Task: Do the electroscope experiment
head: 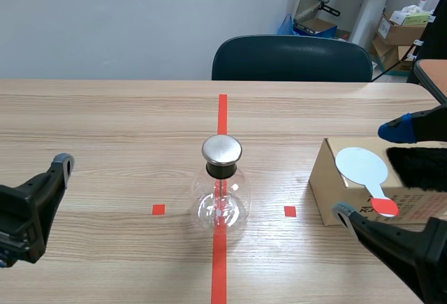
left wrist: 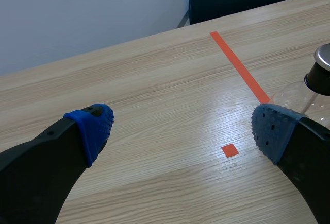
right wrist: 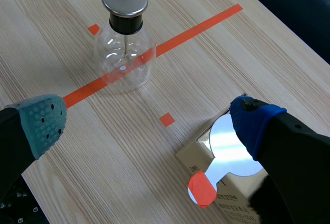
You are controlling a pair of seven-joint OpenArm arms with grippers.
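The electroscope, a clear glass flask [head: 222,203] with a round metal cap [head: 222,150], stands on the red centre line. In the right wrist view the flask [right wrist: 124,54] is ahead of my open right gripper [right wrist: 148,122]. A cardboard box [head: 325,185] lies at the right, and on it rests a silvery disc paddle [head: 361,165] with a red handle [head: 383,206]. My right gripper [head: 369,171] hovers over the paddle [right wrist: 227,149], touching nothing. At the table's left my left gripper [left wrist: 183,128] is open, with the flask [left wrist: 309,98] just beyond its one finger.
A black furry piece [head: 419,168] lies on the box to the right of the paddle. A dark chair [head: 292,58] stands at the table's far edge. Boxes and clutter sit on the floor at the back right.
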